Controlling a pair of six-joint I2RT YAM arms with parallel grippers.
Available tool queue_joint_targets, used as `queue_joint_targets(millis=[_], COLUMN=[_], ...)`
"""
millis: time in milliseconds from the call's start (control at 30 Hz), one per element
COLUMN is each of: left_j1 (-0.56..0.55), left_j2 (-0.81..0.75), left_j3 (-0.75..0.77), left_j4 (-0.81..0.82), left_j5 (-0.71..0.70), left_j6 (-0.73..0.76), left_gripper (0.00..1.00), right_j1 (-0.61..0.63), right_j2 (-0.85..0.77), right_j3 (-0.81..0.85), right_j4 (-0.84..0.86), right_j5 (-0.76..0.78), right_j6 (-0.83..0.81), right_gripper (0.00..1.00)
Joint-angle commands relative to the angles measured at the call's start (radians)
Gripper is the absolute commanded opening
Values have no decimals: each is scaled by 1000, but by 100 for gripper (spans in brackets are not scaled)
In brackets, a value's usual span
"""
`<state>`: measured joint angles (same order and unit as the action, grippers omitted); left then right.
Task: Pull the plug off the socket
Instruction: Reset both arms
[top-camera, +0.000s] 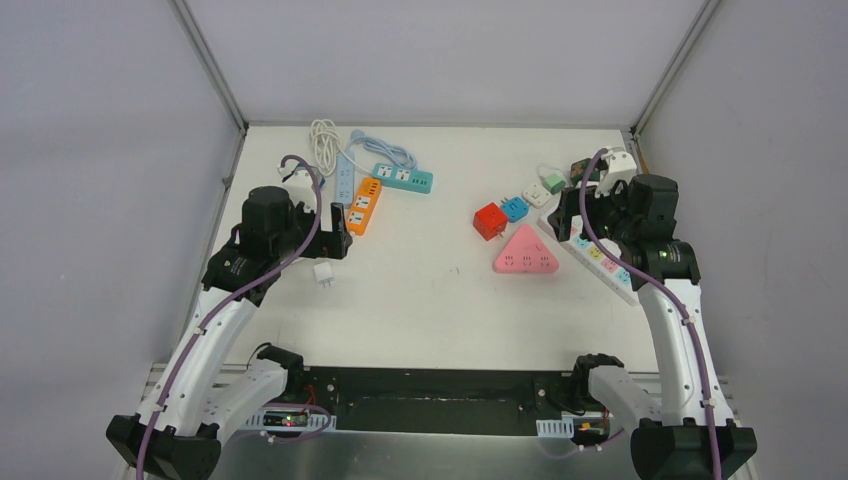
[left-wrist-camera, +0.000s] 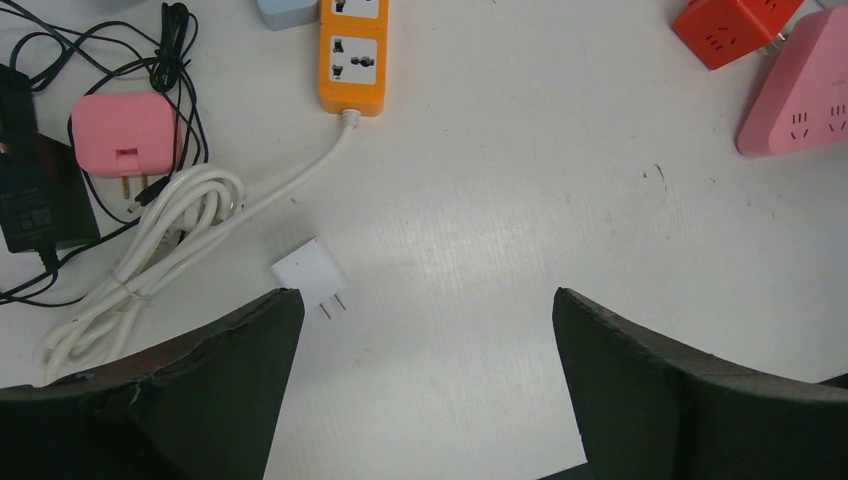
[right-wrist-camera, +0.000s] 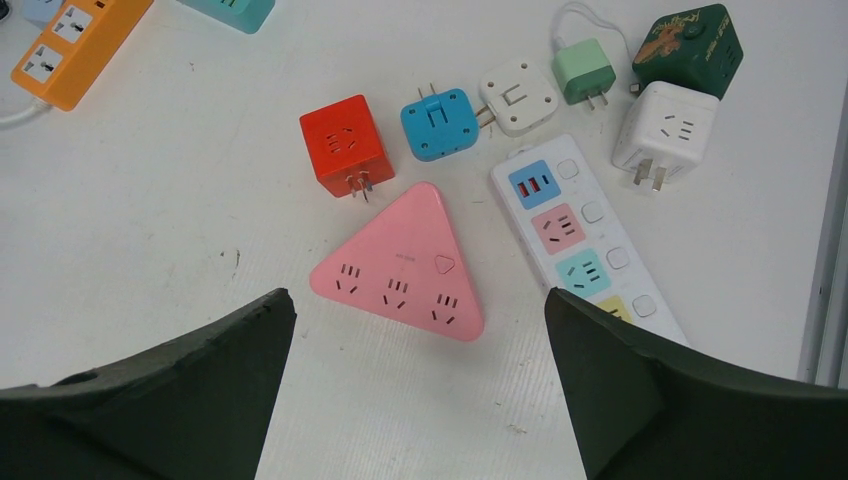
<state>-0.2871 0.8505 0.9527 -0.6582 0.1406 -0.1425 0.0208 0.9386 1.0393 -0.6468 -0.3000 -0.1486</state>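
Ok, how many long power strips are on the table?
4: pale blue strip, orange strip and teal strip at back left; white strip right, partly under the right arm. Others may be hidden.

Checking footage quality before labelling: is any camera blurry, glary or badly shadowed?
Top external: even light, sharp, no glare. Left wrist: white plug crisp; dark fingers show little detail. Right wrist: pink triangular socket sharp, no glare.
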Motion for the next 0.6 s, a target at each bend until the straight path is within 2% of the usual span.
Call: queue_joint_targets(millis=[0,567], left_j1=[3,3], left_j2=[-13,-13], left_j3=[0,0], left_j4=[27,27], left_j5=[15,22], left_j6=[13,12], left_gripper=[99,99], right_j1=[-7,-7], right_j2=[-5,-6], right_j3=[15,18], right_j4=[50,49], right_j5=[5,-30], right_j6=[29,37], right_gripper=[100,100])
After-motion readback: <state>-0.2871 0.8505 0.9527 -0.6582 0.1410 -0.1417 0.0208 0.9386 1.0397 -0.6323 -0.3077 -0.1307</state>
